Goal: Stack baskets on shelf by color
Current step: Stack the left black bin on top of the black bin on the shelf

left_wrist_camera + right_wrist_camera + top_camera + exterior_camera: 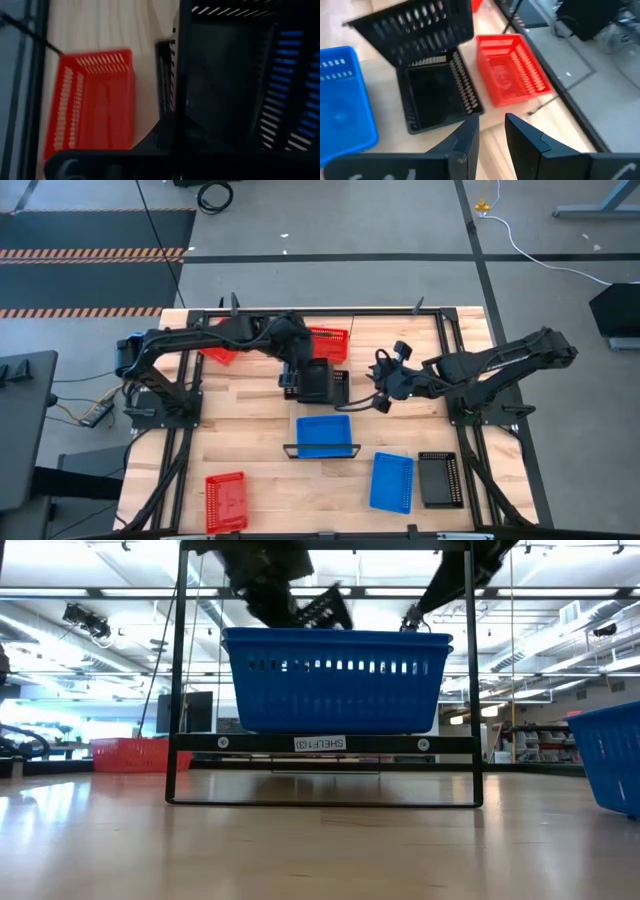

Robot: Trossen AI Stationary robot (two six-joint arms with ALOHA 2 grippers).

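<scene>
Looks like a robotics lab or workshop in a big industrial hall. Wood table (250, 430) on a black frame sits on bare concrete floor (350, 280), w/ hazard-striped mats (90, 250) and loose cables (530, 250). Low view: open ceiling w/ strip lights (90, 620), ducts, shelving (525, 745) further back.

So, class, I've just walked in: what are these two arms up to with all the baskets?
The left gripper is shut on a black basket, holding it above another black basket at the back of the table. The right gripper waits beside them, jaws apart, holding nothing. One blue basket already sits on the shelf. Red baskets, one blue and two black lie loose on the table.
</scene>
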